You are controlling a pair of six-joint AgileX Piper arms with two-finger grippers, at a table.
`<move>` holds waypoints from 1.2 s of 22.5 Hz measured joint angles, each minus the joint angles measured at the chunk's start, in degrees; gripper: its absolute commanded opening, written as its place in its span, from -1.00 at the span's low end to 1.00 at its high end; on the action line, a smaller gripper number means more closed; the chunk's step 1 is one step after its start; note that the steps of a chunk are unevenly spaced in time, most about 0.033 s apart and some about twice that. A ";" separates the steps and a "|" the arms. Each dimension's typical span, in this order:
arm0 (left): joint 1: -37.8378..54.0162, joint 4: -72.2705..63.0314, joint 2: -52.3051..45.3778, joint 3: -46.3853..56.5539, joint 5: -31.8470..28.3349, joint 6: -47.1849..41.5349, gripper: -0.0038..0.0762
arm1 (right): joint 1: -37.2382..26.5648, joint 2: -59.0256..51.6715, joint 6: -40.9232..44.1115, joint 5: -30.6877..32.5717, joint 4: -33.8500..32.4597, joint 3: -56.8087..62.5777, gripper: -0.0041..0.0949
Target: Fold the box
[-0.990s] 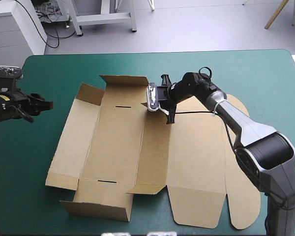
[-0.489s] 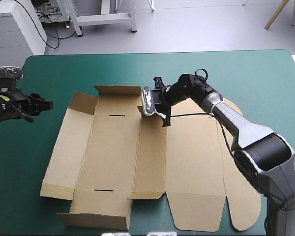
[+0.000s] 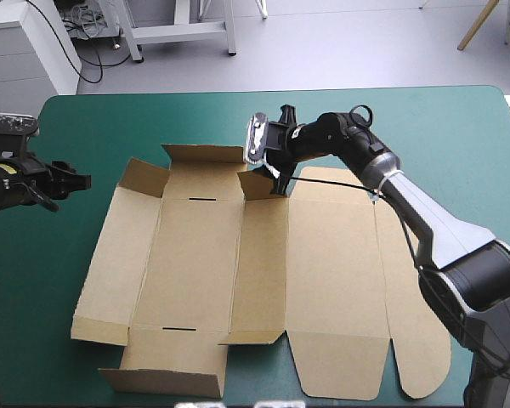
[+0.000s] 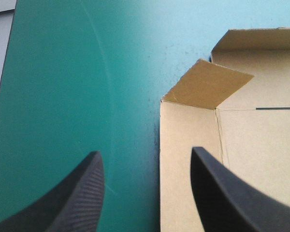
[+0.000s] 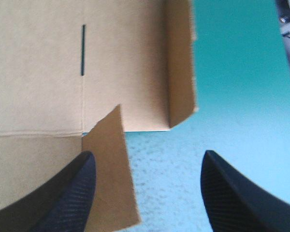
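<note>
Right gripper [image 3: 279, 153]: has been lifted off the panel and drawn back to the far edge of the box [image 3: 238, 272], upper middle of the high view. The board has not shifted since just before.
Right fingers [image 5: 67, 203]: held apart, nothing between them. A raised corner flap [image 5: 108, 169] is seen just ahead of one finger.
Left gripper [image 3: 75, 185]: kept at the left edge of the high view, over the teal-green cover [image 3: 459, 136] and clear of the board. Its fingers [image 4: 72, 203] are spread and empty.
Box: laid open and mostly flat across the centre of the high view. The far wall [image 3: 206, 155] and the left corner flap [image 3: 144, 177] are half raised; the lid panels are flat at the right.
Step judged: the corner flap is probably to be pushed or taken next.
Risk: no hold is kept on the board, so the light sheet could be slid over the cover by a push on the flap. The flap could be bent off its crease if only one finger catches it.
</note>
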 measured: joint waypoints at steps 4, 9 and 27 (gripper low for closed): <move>0.00 0.12 0.00 0.00 -0.09 -0.12 0.05 | -0.05 -4.03 14.52 -0.42 -7.76 -1.50 -0.32; 0.00 0.18 0.00 0.00 -0.42 -0.12 0.05 | -0.05 -8.62 36.78 0.41 -22.28 -1.89 -0.96; 7.72 -3.94 3.08 0.00 4.55 1.11 0.46 | -28.40 -15.52 59.77 26.17 -19.63 -1.96 -0.96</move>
